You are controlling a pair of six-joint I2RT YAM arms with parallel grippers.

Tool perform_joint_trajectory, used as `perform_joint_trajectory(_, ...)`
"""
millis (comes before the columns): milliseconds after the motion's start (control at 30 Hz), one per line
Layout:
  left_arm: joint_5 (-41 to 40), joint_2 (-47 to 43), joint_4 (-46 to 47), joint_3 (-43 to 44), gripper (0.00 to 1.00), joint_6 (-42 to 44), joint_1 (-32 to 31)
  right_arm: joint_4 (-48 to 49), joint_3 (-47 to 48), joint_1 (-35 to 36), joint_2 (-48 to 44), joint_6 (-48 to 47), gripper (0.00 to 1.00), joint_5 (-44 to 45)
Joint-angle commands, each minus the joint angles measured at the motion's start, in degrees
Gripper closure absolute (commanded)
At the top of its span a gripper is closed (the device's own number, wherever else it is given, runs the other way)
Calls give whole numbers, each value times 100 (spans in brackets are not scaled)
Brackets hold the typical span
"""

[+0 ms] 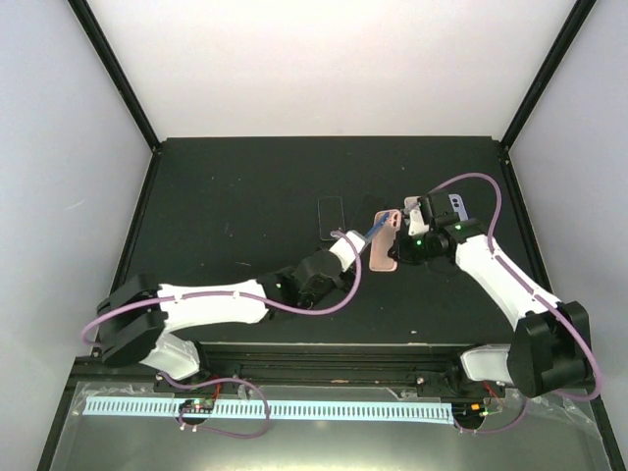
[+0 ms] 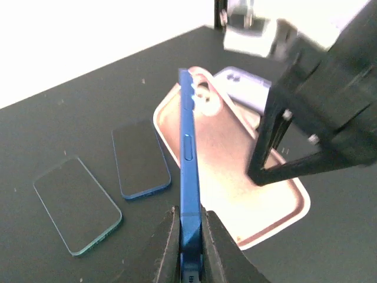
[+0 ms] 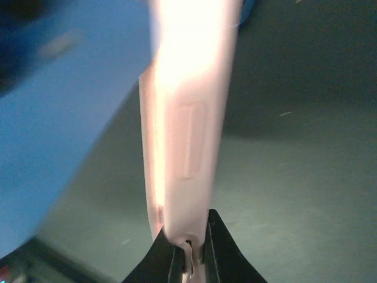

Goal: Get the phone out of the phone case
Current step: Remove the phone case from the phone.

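Gripping a blue phone by its flat faces, the left gripper holds the handset on edge above the black table, with both fingers pressed against the near end. The phone stands out of the pink phone case, which is held open-side up in the air just behind it. The phone's far tip reaches the corner of the case with the camera cutout, and whether the two touch there cannot be told. The right gripper pinches the rim of the case, its fingers closed tightly on the thin pink wall beside a raised side button. The right wrist view shows the blue phone as a blur to the left of the case. From overhead, the two grippers meet at the centre-right of the table, with the case between them. A dark phone with a blue rim and a dark phone with a teal rim lie flat side by side on the table beyond the left gripper. A lavender item with camera holes lies behind the case.
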Motion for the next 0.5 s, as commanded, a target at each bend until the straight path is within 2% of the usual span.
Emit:
perform_joint_trajectory(0,158,-715,186,135,98,-138,-47,-38,413,-121,96,-799,99,1444)
perform_joint_trajectory(233,35,-1434,-340,-78,98,-122,-40,-33,667,-141,26,-832,99,1834)
perform_joint_trajectory(333,-301,-1743,-742,-202,98,63,-44,224,536,-234,-266,-859,99,1946)
perform_joint_trajectory(467,-965,-2070,-1250,-320,98,433,-36,899,82,-506,-755,-1104,99,1512)
